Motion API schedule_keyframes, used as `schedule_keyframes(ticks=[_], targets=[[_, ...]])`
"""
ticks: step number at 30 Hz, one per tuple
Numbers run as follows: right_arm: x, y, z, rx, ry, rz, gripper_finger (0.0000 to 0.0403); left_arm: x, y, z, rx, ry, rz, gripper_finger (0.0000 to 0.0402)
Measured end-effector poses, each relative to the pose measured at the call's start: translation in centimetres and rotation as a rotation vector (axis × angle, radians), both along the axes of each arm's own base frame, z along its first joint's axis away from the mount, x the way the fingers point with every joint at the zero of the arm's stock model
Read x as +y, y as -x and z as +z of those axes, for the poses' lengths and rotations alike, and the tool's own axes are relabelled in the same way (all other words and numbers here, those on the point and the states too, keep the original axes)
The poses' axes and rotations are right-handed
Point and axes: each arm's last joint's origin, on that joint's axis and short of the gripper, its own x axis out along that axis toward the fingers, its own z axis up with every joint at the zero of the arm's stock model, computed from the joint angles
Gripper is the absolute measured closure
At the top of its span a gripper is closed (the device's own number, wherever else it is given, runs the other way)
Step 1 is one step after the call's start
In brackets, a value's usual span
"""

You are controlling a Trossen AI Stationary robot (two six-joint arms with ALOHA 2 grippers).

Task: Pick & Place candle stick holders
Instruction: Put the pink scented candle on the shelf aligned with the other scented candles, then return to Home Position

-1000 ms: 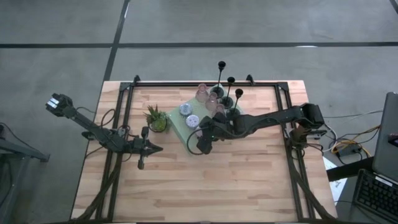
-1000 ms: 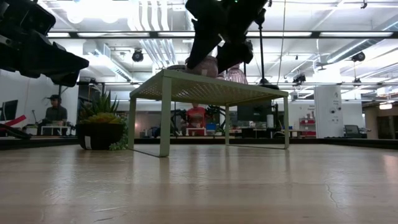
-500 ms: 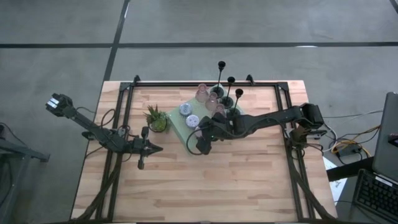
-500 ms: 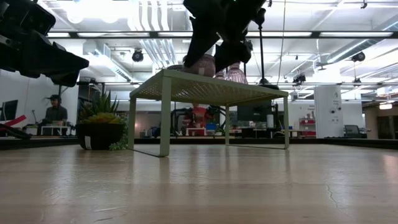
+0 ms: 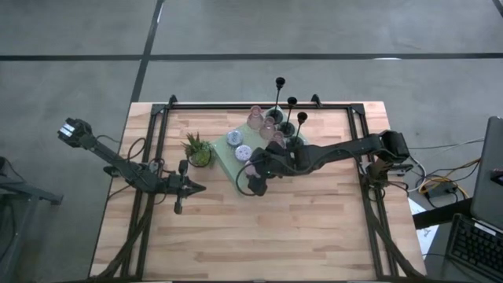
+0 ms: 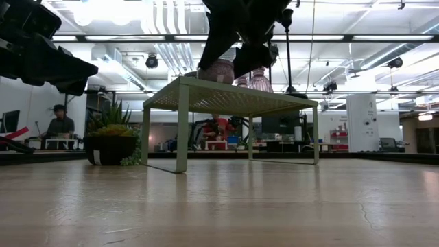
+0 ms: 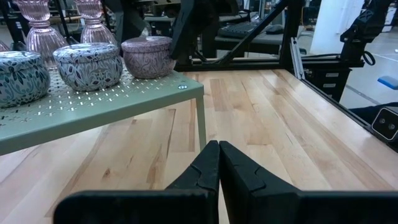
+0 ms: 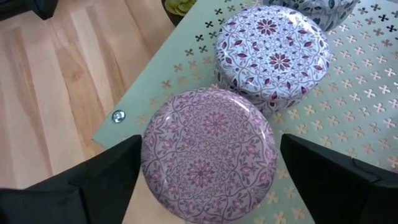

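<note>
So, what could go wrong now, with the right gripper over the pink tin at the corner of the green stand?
1. The right gripper is open astride the pink tin, which sits at the corner of the green stand; an off-centre close might push it over the edge.
2. The purple-patterned tin seems to touch it, so a finger could nudge that one too.
3. The glass cups stand close behind.

The left gripper waits shut over the table.

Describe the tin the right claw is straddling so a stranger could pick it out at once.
Find the pale green perforated stand at the middle of the table. At its corner sits a low round pink tin, between the open fingers of the right claw. Its neighbour, the white-and-purple tin, is paler and farther from the edge.
</note>
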Motion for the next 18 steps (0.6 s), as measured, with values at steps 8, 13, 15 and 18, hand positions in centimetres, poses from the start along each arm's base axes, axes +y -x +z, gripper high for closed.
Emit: schedule_keyframes(ticks=[8, 13, 15, 18], targets=[[0.0, 0.2, 0.5, -0.005, 0.016, 0.02, 0.0023, 0.0, 0.0, 0.0, 0.0, 0.0, 0.0, 0.039], [-0.1, 0.9, 1.8, -0.033, 0.027, 0.033, 0.0023, 0.0, 0.0, 0.0, 0.0, 0.0, 0.0, 0.039], [-0.1, 1.2, 2.4, -0.042, 0.034, 0.039, 0.0023, 0.0, 0.0, 0.0, 0.0, 0.0, 0.0, 0.039], [-0.1, 1.6, 3.0, -0.047, 0.036, 0.044, 0.0023, 0.0, 0.0, 0.0, 0.0, 0.0, 0.0, 0.039]])
